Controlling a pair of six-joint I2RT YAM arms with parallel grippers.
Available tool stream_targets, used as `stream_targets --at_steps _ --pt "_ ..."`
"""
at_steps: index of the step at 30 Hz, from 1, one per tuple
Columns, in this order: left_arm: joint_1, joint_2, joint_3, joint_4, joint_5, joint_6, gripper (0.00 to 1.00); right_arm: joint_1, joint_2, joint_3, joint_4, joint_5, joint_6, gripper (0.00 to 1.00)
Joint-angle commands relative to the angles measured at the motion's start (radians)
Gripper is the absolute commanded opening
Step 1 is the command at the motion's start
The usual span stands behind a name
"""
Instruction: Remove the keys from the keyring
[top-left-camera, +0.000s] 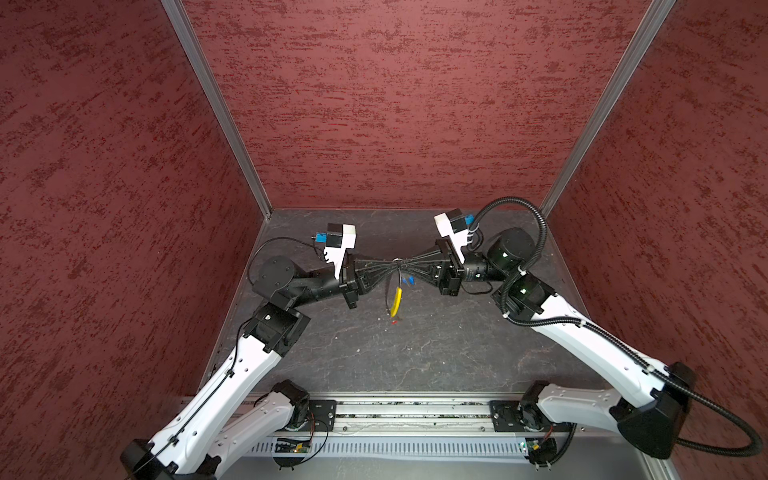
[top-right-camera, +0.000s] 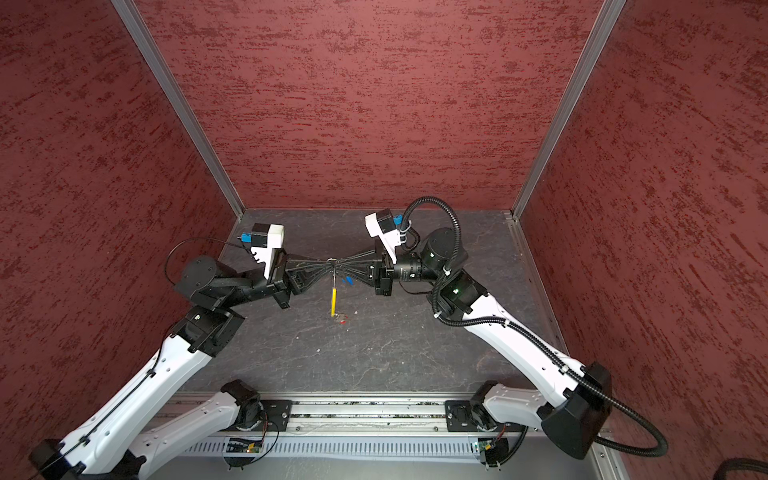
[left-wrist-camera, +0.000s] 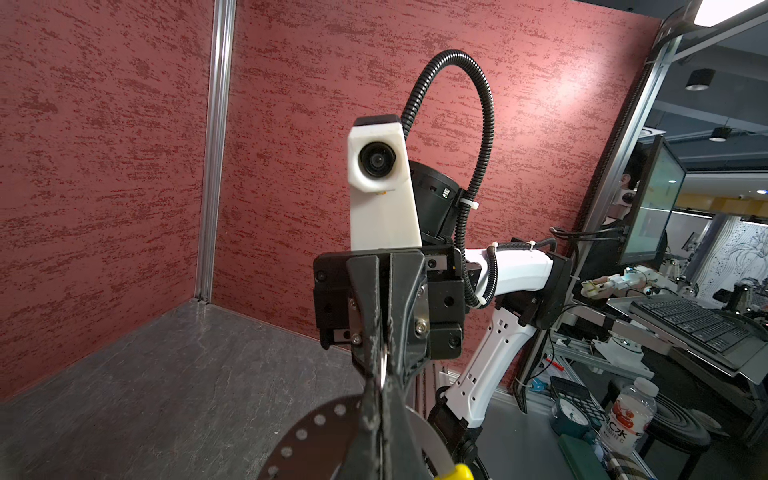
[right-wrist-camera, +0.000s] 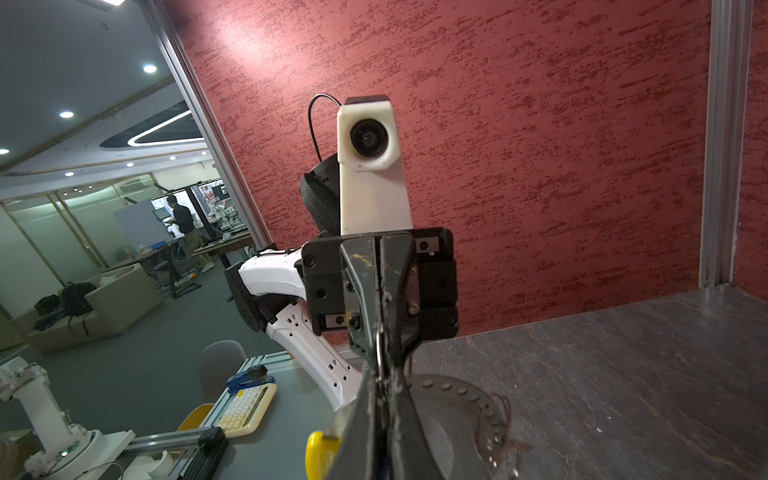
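Observation:
Both grippers meet tip to tip above the middle of the table in both top views. My left gripper (top-left-camera: 392, 264) and my right gripper (top-left-camera: 404, 264) are each shut on a small silver split ring (top-left-camera: 398, 261) of the keyring. From there the loop hangs down with its yellow sleeve (top-left-camera: 397, 300). The blue-headed key (top-left-camera: 407, 281) dangles just right of the loop, and the red-headed key (top-left-camera: 394, 321) is at its lowest point. In the left wrist view the ring (left-wrist-camera: 385, 362) shows between the shut jaws, with the sleeve (left-wrist-camera: 457, 471) below. The right wrist view shows the same ring (right-wrist-camera: 379, 345) and sleeve (right-wrist-camera: 318, 453).
Red textured walls with aluminium corner posts (top-left-camera: 216, 104) close in the dark slate table (top-left-camera: 415, 357) on three sides. A metal rail (top-left-camera: 415, 411) with both arm bases runs along the front edge. The right arm's corrugated cable (top-left-camera: 536, 232) loops high behind it.

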Motion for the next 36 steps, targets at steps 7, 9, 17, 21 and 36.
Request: stream_targets --at_steps 7,9,17,21,36 --pt "0.003 -0.006 0.015 -0.031 -0.014 -0.004 0.05 0.008 -0.026 0.007 -0.037 0.024 -0.037 0.0" --pt "0.004 -0.014 0.023 -0.066 -0.02 0.005 0.31 0.008 -0.036 0.015 -0.089 0.044 -0.064 0.0" --pt "0.082 -0.018 0.093 -0.263 0.039 0.004 0.69 0.008 -0.043 0.104 -0.425 0.122 -0.22 0.0" --pt "0.129 0.018 0.139 -0.311 0.134 -0.013 0.53 0.008 -0.045 0.128 -0.53 0.135 -0.276 0.0" --pt "0.08 0.148 0.285 -0.543 0.266 0.113 0.4 0.008 -0.042 0.198 -0.643 0.038 -0.368 0.0"
